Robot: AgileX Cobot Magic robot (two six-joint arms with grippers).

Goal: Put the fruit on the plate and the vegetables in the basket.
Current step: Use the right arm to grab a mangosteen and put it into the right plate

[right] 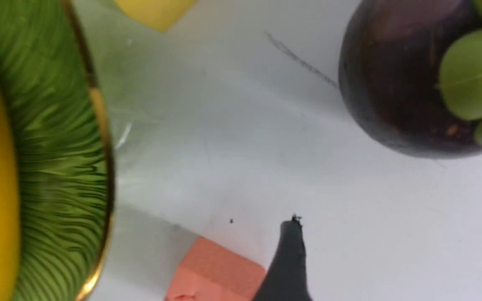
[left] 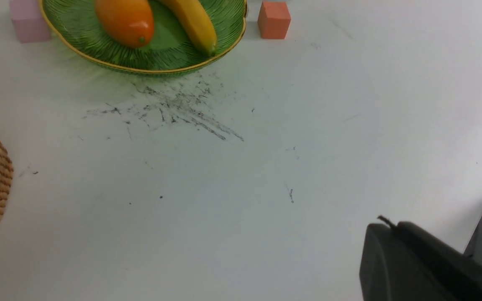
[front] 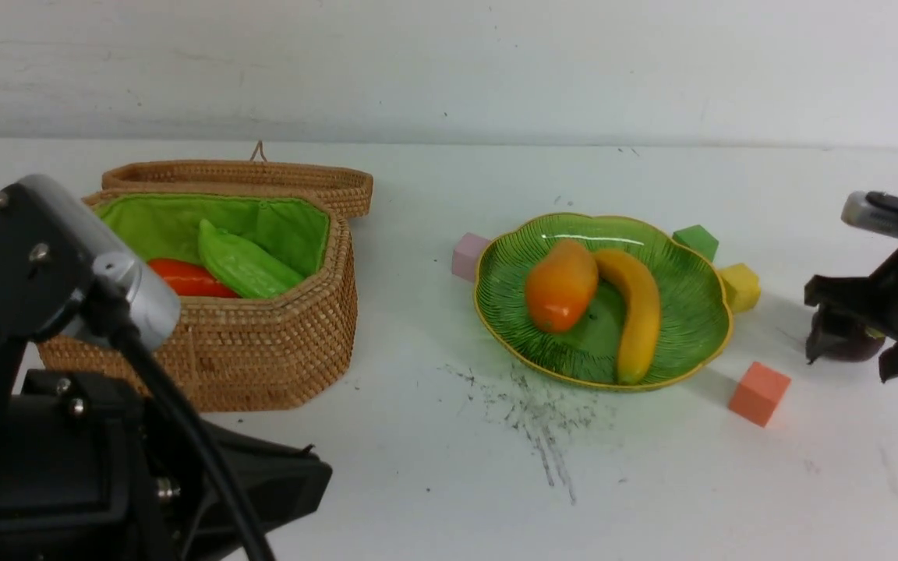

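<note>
While your right fingers (right: 289, 261) stand spread and empty, the mangosteen (right: 396, 79) sits on the counter (right: 232, 138) just ahead of their tips in the right wrist view, not yet between them. From the front it shows as a dark shape low between the two black fingers, so you are close, but nothing is gripped. Your left fingers (left: 391, 259) are clenched, with nothing seen in them, raised on the near left side and well apart from the work. Near the mangosteen are two things to leave alone: the salmon cube (front: 758, 392) on the side toward you, and the yellow cube (front: 740, 287) just beside the plate's rim. Further left, the plate (front: 694, 280) already carries the mango (front: 562, 284) and the banana (front: 636, 312) side by side. Beyond it the basket (front: 262, 351) stands with its lid thrown back, and the gourd (front: 246, 265) and red pepper lie inside. No radish shows; it may be hidden behind the wicker wall. You appear to be on the reach for the last fruit. Next, bring the fingers forward until the round body sits squarely between them. Close on its widest part, below the green knobs, because a glossy ball can slip out. Then lift above the scalloped rim and carry it left to the bare dish beside the banana.
</note>
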